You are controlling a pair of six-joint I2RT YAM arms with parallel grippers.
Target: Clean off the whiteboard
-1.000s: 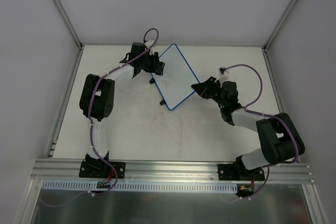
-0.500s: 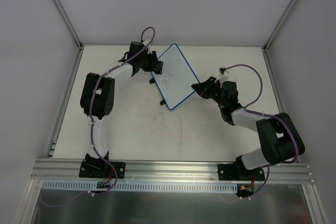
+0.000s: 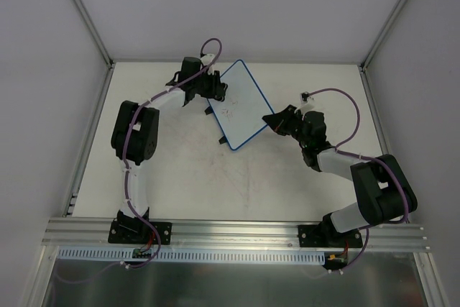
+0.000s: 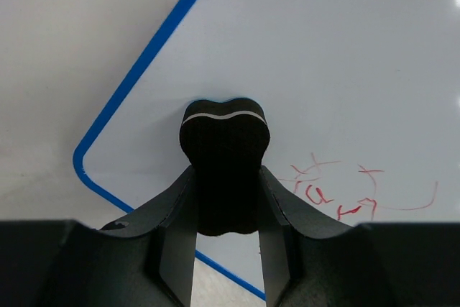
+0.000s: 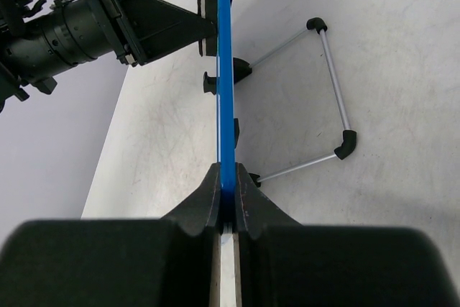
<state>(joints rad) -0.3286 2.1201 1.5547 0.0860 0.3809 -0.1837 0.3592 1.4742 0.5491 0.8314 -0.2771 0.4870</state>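
The whiteboard [image 3: 239, 106] stands tilted on the table [image 3: 215, 177], upper middle of the top view. The left arm [image 3: 136, 131] reaches up and bends right, left jaws clamped on a black eraser [image 4: 224, 150] against the board's left edge, near red scribbles [image 4: 338, 195]. The right arm [image 3: 359, 185] stretches left, right jaws pinching the board's right rim.

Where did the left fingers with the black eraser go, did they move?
Yes, a little. In the top view the left fingers, holding the eraser, slid slightly right, further over the whiteboard, which stayed put.
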